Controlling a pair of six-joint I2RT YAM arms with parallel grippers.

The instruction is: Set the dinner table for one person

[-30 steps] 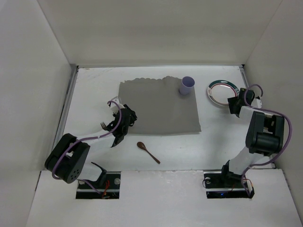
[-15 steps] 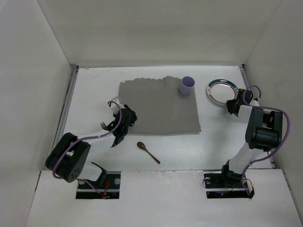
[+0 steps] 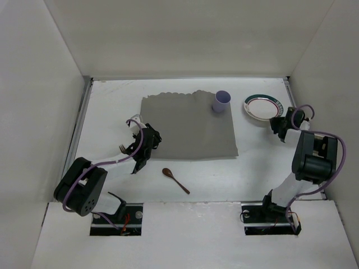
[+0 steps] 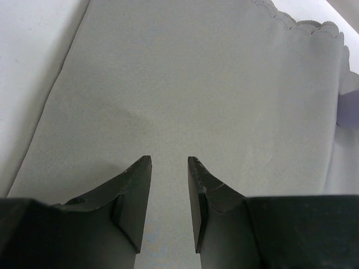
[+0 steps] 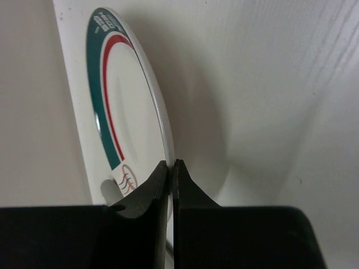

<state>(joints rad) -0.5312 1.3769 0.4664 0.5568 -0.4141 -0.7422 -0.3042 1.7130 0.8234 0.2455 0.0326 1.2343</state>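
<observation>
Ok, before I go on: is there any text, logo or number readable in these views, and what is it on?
Nothing can be read.
plate: small white print in the green rim band at the top, blurred.
plate, near the right gripper: a small red and green wavy emblem, no legible letters.
mat, cup, spoon: no markings visible.

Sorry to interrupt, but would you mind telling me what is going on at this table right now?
The robot is setting a place for one on the dinner table. The right pincer has shut on the rim of the green-and-red banded plate at the far right. The left pincer hovers open over the grey cloth mat, holding nothing. A lilac cup stands at the mat's far right corner, and a wooden spoon lies on the table, near side of the mat.
</observation>
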